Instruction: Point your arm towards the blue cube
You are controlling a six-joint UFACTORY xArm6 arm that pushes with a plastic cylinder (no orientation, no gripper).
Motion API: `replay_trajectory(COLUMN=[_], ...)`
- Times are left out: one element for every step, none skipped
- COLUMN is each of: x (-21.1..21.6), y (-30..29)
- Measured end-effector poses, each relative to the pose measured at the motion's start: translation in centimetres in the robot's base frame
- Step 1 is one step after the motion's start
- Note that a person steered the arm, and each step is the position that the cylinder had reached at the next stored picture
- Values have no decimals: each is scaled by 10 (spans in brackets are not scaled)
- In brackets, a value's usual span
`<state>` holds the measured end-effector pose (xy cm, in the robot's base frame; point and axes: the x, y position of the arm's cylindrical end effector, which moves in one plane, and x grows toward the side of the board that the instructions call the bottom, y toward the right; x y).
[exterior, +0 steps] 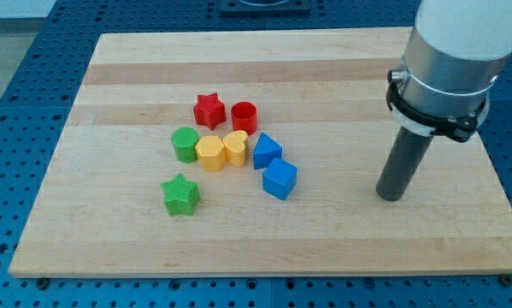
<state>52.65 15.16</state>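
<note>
The blue cube [279,179] lies on the wooden board near the middle, at the lower right of a cluster of blocks. My tip [391,196] rests on the board well to the view's right of the cube, at about the same height in the view, with bare wood between them. A second blue block [266,151], wedge-like in shape, sits just above and left of the cube, nearly touching it.
The cluster also holds a red star [208,110], a red cylinder [244,116], a green cylinder [185,144], a yellow hexagon-like block [209,153], a yellow heart [236,147] and a green star [180,194]. The wooden board [136,248] lies on a blue perforated table.
</note>
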Motion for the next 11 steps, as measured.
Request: replay_trajectory(x=[-8,-12,-13,-21,-22,-39,-40,-40,-37,-36,-48], y=[0,0,-1,-3,-3,-3,-3,-3,-29,-74,-117])
